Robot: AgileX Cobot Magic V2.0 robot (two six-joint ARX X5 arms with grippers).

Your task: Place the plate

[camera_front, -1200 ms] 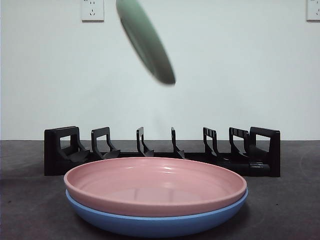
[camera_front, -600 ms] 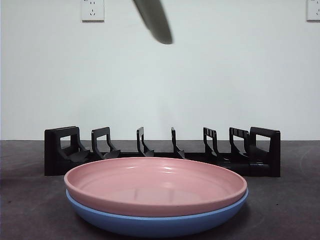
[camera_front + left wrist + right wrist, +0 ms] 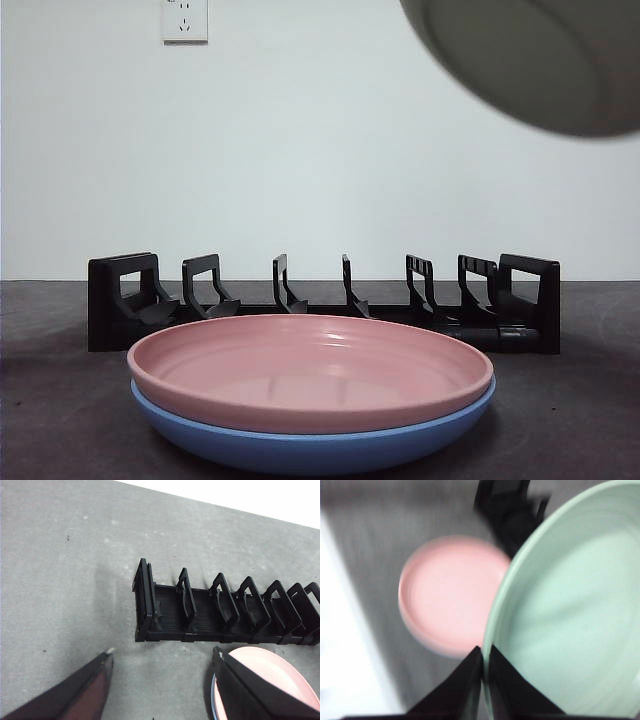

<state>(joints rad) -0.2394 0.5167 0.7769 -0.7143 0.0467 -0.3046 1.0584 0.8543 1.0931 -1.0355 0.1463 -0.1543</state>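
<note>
My right gripper is shut on the rim of a pale green plate and holds it high in the air. In the front view the green plate hangs at the top right, its underside showing, above the right end of the black slotted rack. A pink plate lies stacked on a blue plate in front of the rack. My left gripper is open and empty above the table, near the rack's end and the pink plate.
The rack's slots hold nothing. A wall with a socket stands behind the table. The right wrist view is blurred by motion.
The green plate has swung from the upper middle to the upper right and turned, so its broad underside faces the front camera. The stacked plates and rack have not moved.
</note>
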